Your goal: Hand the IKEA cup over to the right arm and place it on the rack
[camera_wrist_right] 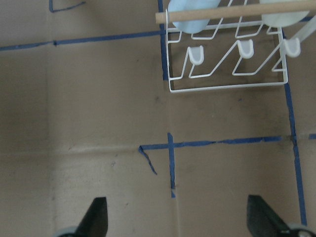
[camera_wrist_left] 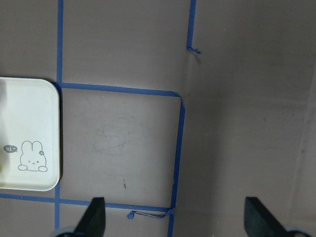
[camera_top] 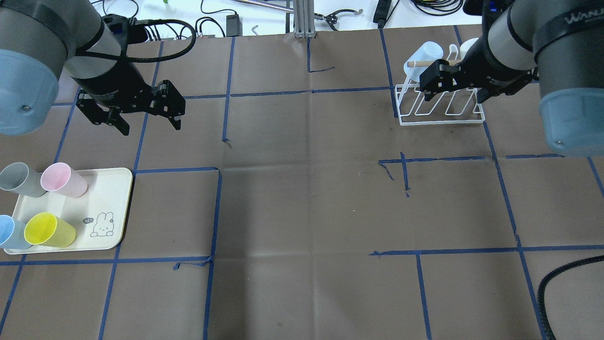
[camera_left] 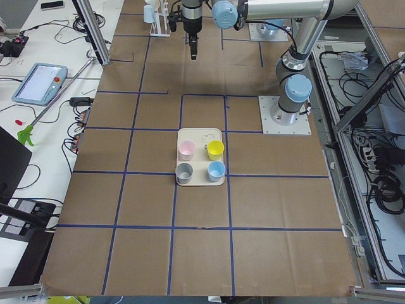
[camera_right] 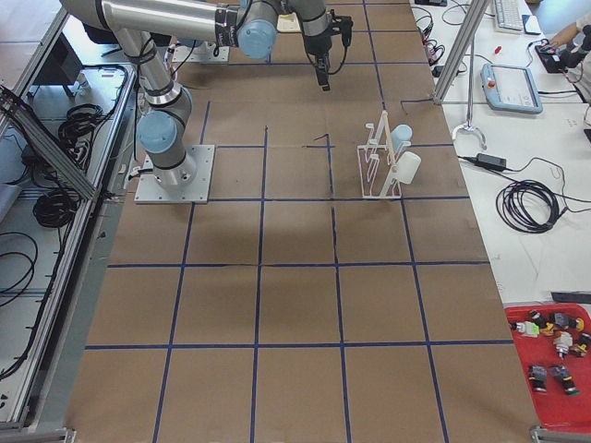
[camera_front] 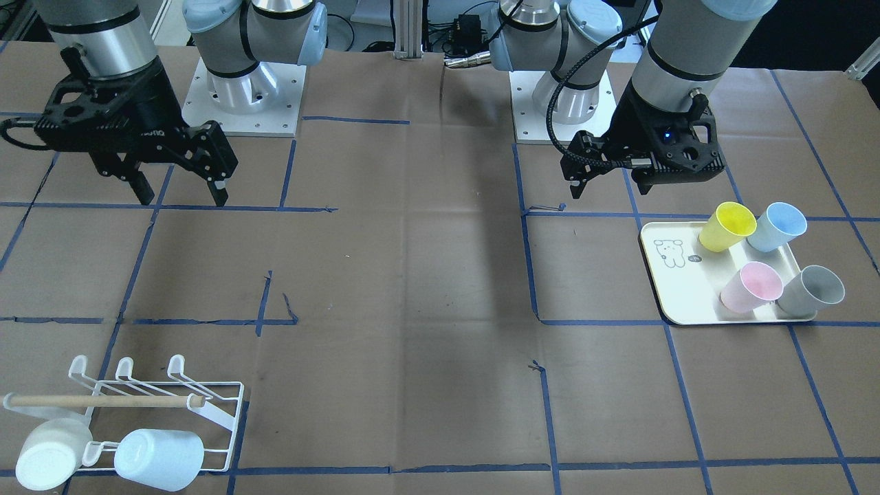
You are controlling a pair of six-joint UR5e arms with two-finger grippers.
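Four cups on the cream tray (camera_top: 111,189), robot's left side: grey cup (camera_top: 19,178), pink cup (camera_top: 63,179), blue cup (camera_top: 9,231), yellow cup (camera_top: 47,230). Tray print: a rabbit with a bubble reading "hi~". Right arm (camera_top: 519,33) band: white letters "WAN…" (rest cut off). Left gripper (camera_top: 151,126): fingers spread wide, empty, above the table (camera_top: 306,212) beside the tray. Right gripper (camera_front: 183,199): spread wide, empty, near the rack (camera_wrist_right: 196,55), which carries a white cup (camera_front: 48,457) and a pale blue cup (camera_front: 161,457).

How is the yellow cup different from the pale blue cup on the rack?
The yellow cup is bright yellow; the rack's pale blue cup is almost white. The yellow cup stands upright on the tray, mouth up; the pale blue cup lies tipped sideways on the rack. Both are plain, handleless cups of the same shape.
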